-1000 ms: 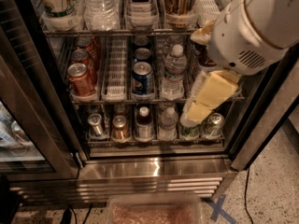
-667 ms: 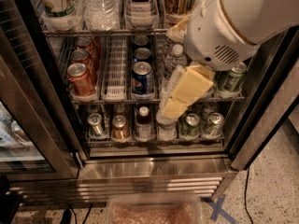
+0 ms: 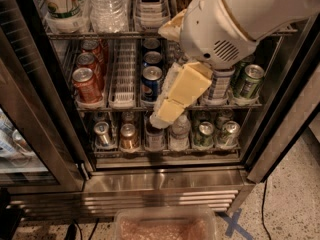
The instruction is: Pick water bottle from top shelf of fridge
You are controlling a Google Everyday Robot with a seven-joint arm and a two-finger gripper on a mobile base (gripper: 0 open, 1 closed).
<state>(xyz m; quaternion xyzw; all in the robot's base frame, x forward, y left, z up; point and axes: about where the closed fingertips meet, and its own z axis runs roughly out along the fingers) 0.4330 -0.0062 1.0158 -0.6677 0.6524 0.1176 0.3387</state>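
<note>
Because the gripper (image 3: 162,116) hangs inside the fridge (image 3: 50,119) in front of the water bottle (image 3: 169,86), which shows only as a ribbed sliver beside the blue can (image 3: 151,81), jaws open, 1 misaligned closure could knock either over.

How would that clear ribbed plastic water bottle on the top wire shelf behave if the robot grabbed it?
The clear ribbed plastic water bottle seems full, so probably fairly heavy for its size. Its ribbed walls may flex when squeezed, though the ribs should aid grip. The gripper hangs lower, before the middle shelf.
</note>
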